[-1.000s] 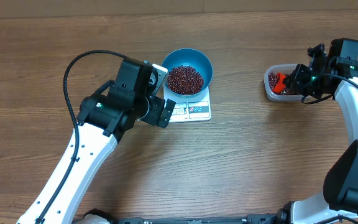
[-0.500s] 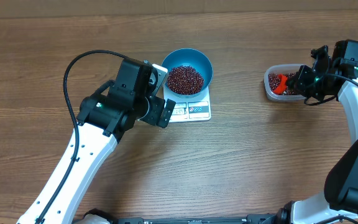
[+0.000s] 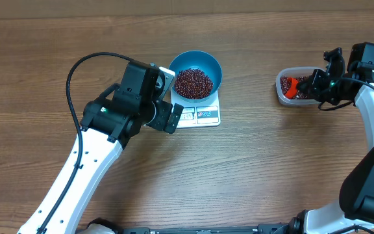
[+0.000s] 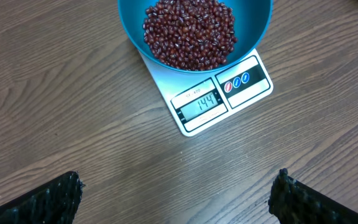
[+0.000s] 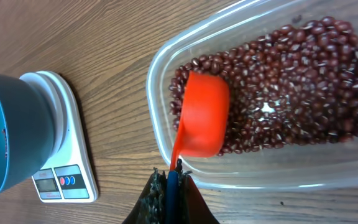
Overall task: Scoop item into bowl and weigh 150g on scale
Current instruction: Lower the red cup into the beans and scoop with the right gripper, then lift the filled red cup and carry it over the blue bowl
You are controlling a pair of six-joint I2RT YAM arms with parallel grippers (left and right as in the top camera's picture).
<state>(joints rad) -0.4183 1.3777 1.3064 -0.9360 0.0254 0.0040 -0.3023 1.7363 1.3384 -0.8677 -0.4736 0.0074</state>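
One bowl (image 3: 200, 60), one scale (image 3: 206, 116) with one display (image 4: 199, 102) and three round buttons (image 4: 237, 82), one tub (image 3: 279, 88), one scoop (image 5: 201, 115), one desk (image 3: 271, 169). Two arms: a left arm (image 3: 93, 153) and a right arm (image 3: 372, 107). Beans (image 4: 188, 31) are too many to count, in two heaps: one in the bowl, one in the tub.

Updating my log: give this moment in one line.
left gripper open | right gripper holds scoop in tub | beans in bowl on scale

Robot lab: 2 arms (image 3: 89, 162) at wood-grain table (image 3: 252, 169).
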